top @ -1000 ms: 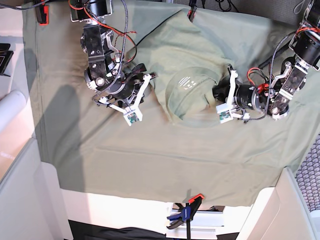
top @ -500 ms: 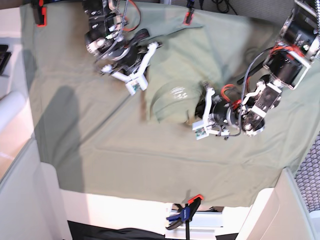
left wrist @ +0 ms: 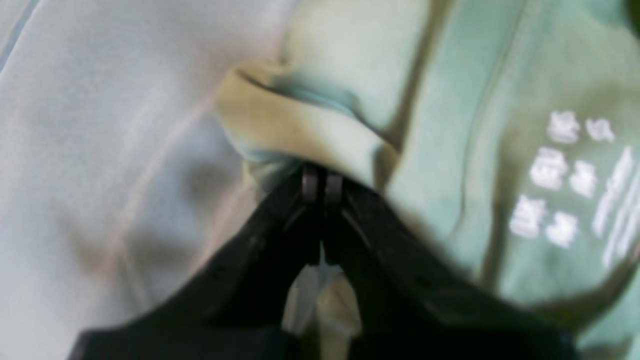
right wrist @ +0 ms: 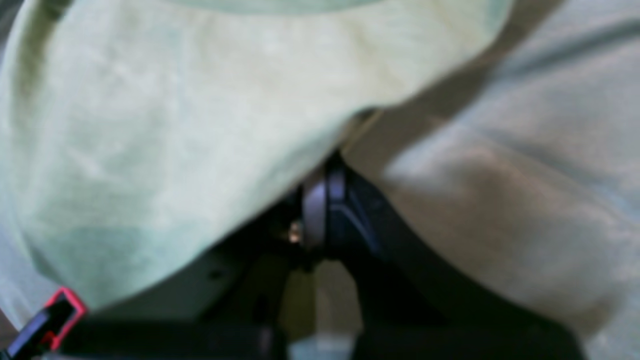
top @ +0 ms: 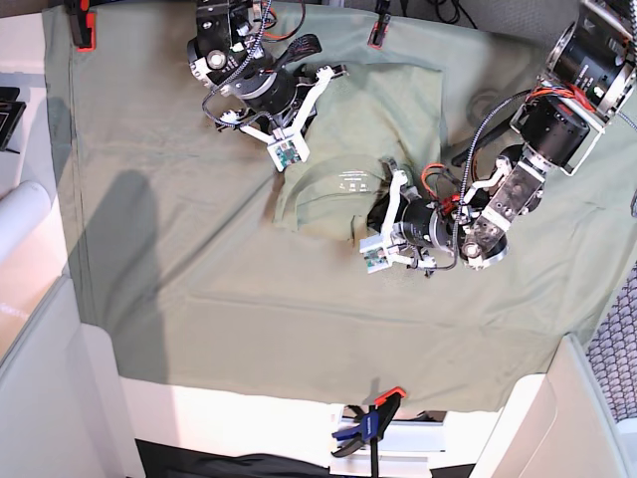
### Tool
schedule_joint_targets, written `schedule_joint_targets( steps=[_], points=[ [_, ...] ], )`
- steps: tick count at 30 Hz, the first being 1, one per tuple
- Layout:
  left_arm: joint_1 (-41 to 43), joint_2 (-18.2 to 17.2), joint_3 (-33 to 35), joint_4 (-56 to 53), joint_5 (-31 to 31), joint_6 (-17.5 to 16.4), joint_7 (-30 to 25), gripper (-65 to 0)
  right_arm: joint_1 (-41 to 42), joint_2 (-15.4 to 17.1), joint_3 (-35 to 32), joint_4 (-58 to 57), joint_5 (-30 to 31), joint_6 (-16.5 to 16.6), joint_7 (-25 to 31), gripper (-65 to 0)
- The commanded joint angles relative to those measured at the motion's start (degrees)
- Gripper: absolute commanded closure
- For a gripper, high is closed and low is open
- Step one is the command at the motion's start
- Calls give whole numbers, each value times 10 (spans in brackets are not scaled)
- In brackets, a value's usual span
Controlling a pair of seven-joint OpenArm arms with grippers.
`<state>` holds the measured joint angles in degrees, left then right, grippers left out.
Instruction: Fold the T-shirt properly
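The right gripper [top: 299, 124], seen at the left of the base view near the far edge of the table, is closed on the T-shirt [top: 383, 110]; in its wrist view the jaws are pressed together with a pale fold of the shirt draped over them, though the pinched spot itself is blurred and partly hidden. A red-and-black clip [right wrist: 47, 320] is seen at the lower left corner of that view.

The T-shirt is bunched toward the far middle of the table, on the sheet [top: 179, 249] that covers the whole tabletop. Its collar [top: 328, 184] is turned up, and the white label print [top: 350, 181] is shown inside the neck. One edge of the shirt lies near a red clamp [top: 376, 35] at the far edge.

The left gripper [top: 383, 214], at the right of the base view, is held closed at the collar's near side, just right of the label. In its wrist view the black fingertips [left wrist: 320, 182] are shut tight on a rolled fold of the shirt, with the label print [left wrist: 575, 185] to their right.

Another red clamp [top: 85, 25] is fixed at the far left corner, and a blue-and-black clamp [top: 370, 423] grips the near edge.
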<state>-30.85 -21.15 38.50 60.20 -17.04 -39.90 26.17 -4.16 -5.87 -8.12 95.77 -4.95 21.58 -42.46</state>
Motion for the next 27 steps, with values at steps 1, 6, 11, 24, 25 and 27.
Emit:
schedule_joint_targets(
  steps=[1,6,11,24,25,27],
  points=[
    [-17,-17,-15,26,-23,-1,-8,0,7,-5,-1,13,4,1,15,0],
    [-7,-80,-76,114,-116,-1,44,0,7,-5,-1,38,2,1,19,0],
    [27,-145,-142,185,-207,-1,102,0,6,-4,8,75,-15,1,19,0],
    [296,-245,-426,295,-360,-1,231,0,-37,89,102,128,65,-8,-2,0],
    [325,-245,-453,311,-367,-1,240,0,-50,96,104,138,70,-8,-2,0],
    [382,-244,-502,341,-374,-1,244,0,-77,110,105,157,72,-8,-2,0]
  ],
)
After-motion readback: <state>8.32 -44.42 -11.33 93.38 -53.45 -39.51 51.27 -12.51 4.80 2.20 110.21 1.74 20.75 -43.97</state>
